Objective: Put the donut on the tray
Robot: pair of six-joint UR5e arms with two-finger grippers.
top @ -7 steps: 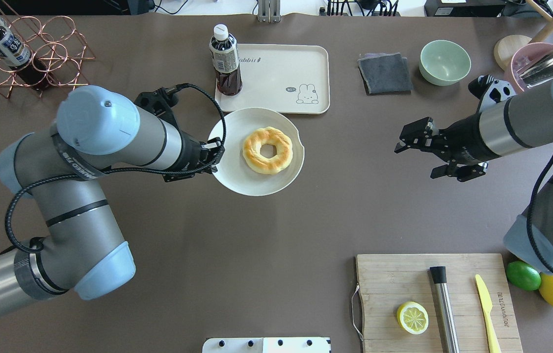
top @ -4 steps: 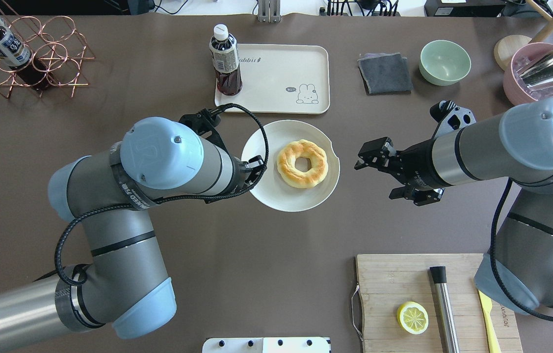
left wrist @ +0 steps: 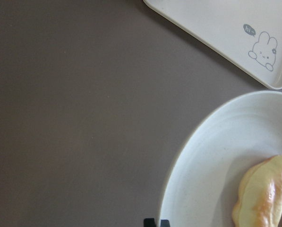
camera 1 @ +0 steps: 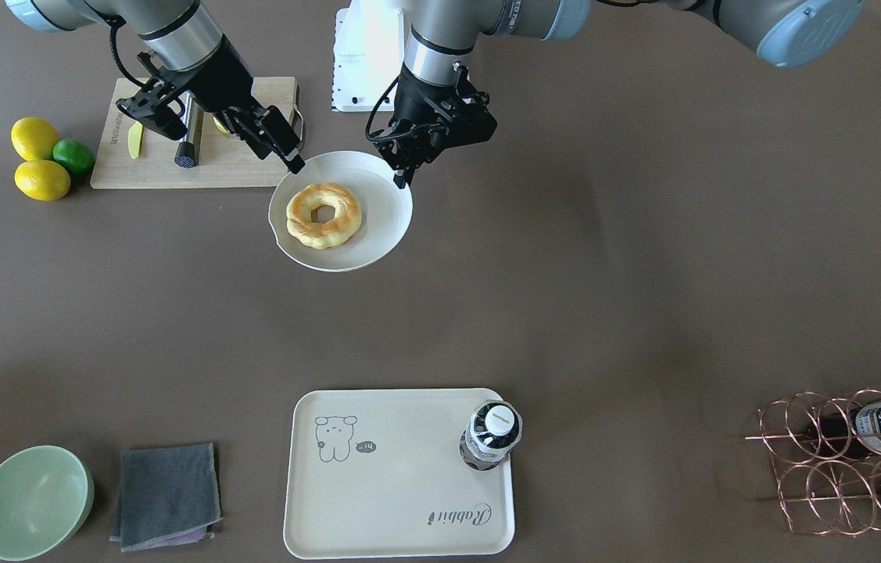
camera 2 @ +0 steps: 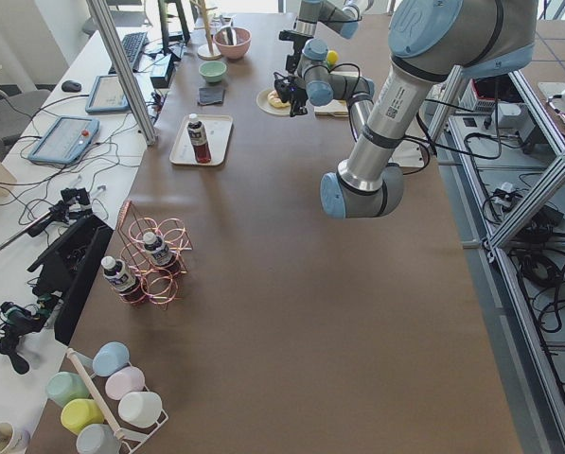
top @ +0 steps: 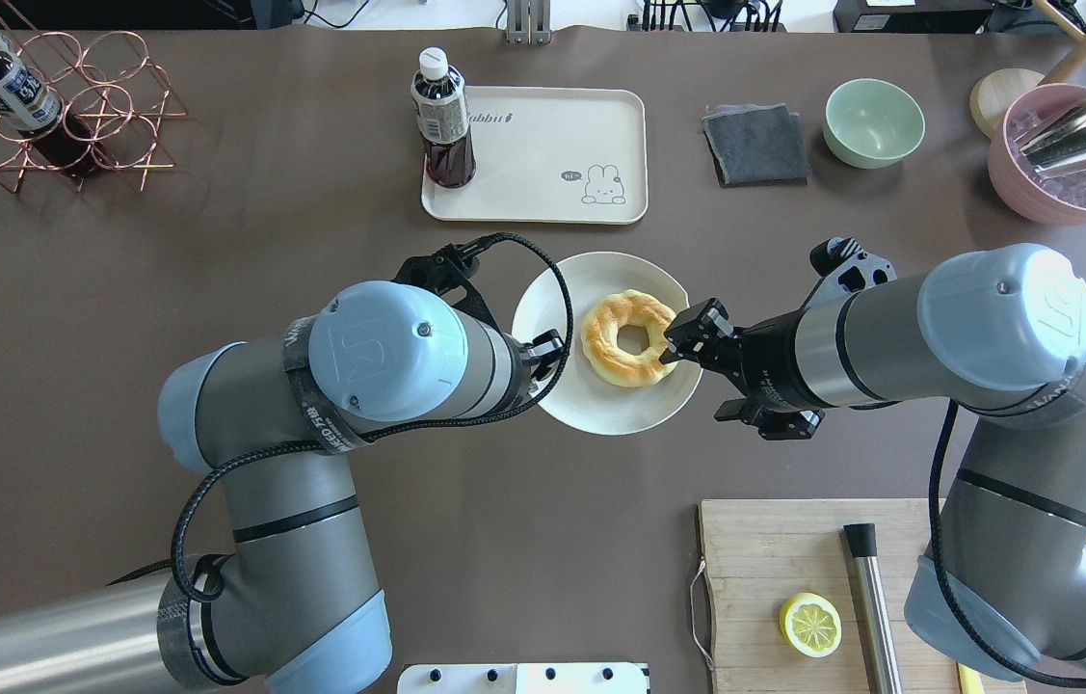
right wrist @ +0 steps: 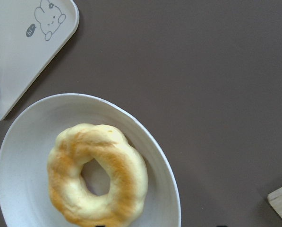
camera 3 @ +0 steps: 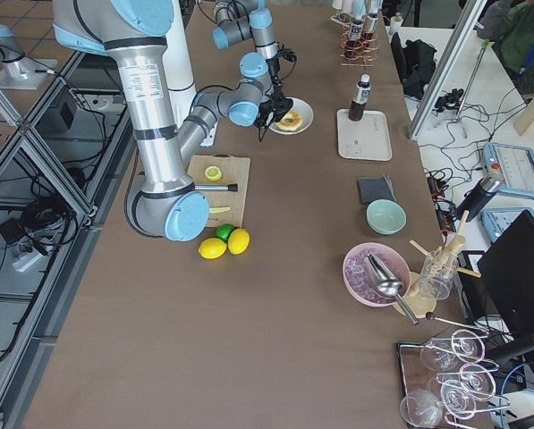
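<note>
The donut point(top: 629, 337), a golden ring with a browned top, lies on a round white plate point(top: 567, 395). My left gripper point(top: 547, 349) is shut on the plate's left rim; it also shows in the front view point(camera 1: 402, 176). My right gripper point(top: 694, 386) is open at the plate's right edge, one finger point(top: 692, 333) just beside the donut. The cream tray point(top: 543, 183) with the rabbit drawing lies beyond the plate. The right wrist view shows the donut point(right wrist: 98, 175) close below, and the tray's corner point(right wrist: 18, 38).
A dark drink bottle point(top: 441, 120) stands on the tray's left end. A wooden cutting board point(top: 774, 559) with a lemon half point(top: 809, 624) and a steel rod lies at the near right. A grey cloth point(top: 756, 145) and a green bowl point(top: 874, 122) lie right of the tray.
My left arm has carried the plate with the donut rightward and toward the robot. My right arm has moved left, bringing its open gripper to the plate's right edge.
</note>
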